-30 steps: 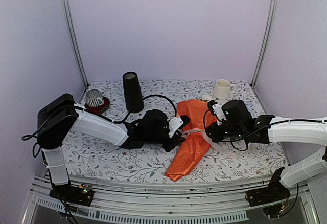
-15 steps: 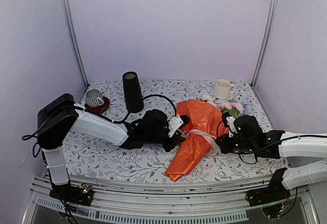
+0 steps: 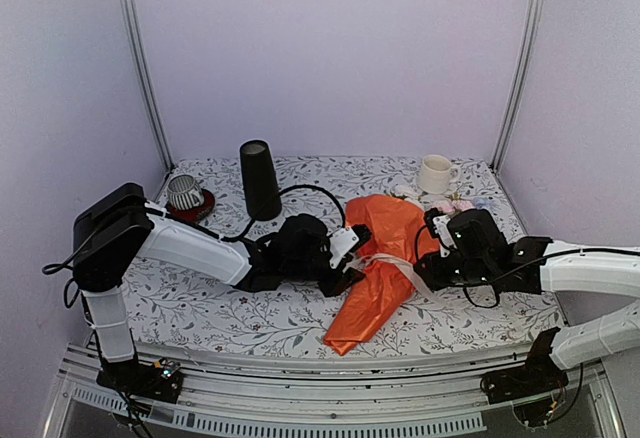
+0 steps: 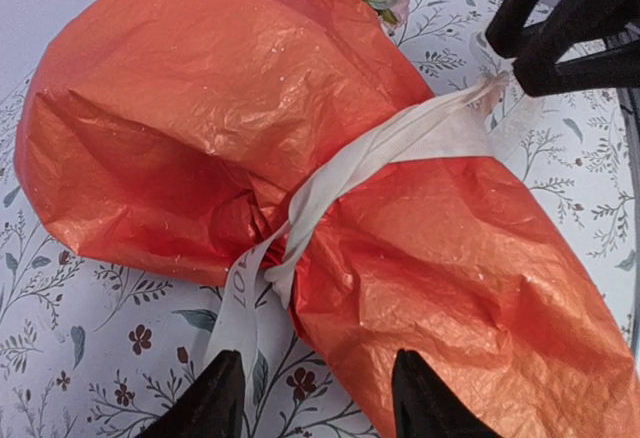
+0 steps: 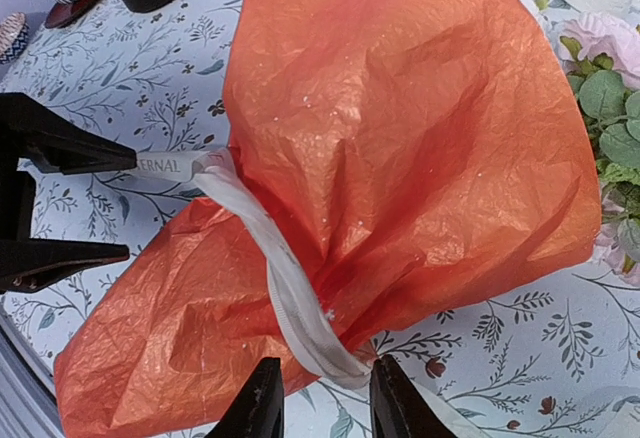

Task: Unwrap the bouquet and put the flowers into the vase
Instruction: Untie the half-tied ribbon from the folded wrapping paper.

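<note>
— Floral tabletop (image 3: 200, 308), bouquet (image 3: 385, 258) lying across it: why flank it?
— To free its ribbon (image 4: 330, 183). My left gripper (image 4: 315, 368) stands open over one tail, my right gripper (image 5: 325, 363) part-open astride the loop, neither holding anything. The vase (image 3: 259, 183) stands well apart, back-left.

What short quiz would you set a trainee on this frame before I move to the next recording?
1. True or false: the ribbon is tied around the bouquet.
2. How is the vase placed? A) upright, back left B) lying on its side C) held in a gripper
3. Which arm's gripper sits at the bouquet's side nearer the mug?
Key: 1 true; 2 A; 3 the right gripper.
</note>
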Tool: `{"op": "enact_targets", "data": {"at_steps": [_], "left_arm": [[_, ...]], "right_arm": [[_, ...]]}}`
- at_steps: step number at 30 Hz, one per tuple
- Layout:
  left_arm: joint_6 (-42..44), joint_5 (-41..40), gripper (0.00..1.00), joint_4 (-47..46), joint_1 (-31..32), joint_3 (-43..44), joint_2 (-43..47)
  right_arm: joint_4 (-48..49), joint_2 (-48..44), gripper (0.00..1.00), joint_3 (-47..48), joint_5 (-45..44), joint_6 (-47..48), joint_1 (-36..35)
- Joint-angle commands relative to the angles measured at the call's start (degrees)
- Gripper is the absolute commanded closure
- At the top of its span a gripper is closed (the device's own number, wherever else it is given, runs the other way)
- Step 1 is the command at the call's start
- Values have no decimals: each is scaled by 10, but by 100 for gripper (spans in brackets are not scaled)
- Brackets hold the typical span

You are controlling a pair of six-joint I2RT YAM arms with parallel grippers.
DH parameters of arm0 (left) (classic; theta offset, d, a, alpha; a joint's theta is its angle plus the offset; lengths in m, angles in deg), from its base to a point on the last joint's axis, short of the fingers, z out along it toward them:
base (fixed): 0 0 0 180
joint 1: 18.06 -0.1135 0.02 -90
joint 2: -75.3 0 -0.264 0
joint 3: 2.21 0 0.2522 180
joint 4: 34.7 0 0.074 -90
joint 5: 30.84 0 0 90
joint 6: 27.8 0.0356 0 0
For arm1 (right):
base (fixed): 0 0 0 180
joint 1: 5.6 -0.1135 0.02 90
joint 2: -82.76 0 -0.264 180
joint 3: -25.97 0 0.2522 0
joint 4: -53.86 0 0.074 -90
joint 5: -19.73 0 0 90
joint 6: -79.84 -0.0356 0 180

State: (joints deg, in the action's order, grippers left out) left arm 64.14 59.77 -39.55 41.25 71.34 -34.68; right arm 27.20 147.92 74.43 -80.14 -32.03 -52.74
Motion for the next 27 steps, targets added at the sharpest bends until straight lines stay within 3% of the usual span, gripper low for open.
{"op": "enact_targets", "data": {"at_steps": [1, 9, 16, 27], "left_arm": [[2, -6, 46, -10, 8, -6, 0], [-4, -8, 48, -5, 7, 3, -6], [-6, -13, 50, -1, 8, 7, -8], [-3, -47, 51, -14, 8, -8, 2]], "right_arm": [[-36, 35, 67, 27, -45, 23, -2], [-6, 65, 71, 36, -29, 46, -3], [21, 50, 95, 41, -37, 53, -3], [130, -98, 96, -90, -79, -15, -2]]}}
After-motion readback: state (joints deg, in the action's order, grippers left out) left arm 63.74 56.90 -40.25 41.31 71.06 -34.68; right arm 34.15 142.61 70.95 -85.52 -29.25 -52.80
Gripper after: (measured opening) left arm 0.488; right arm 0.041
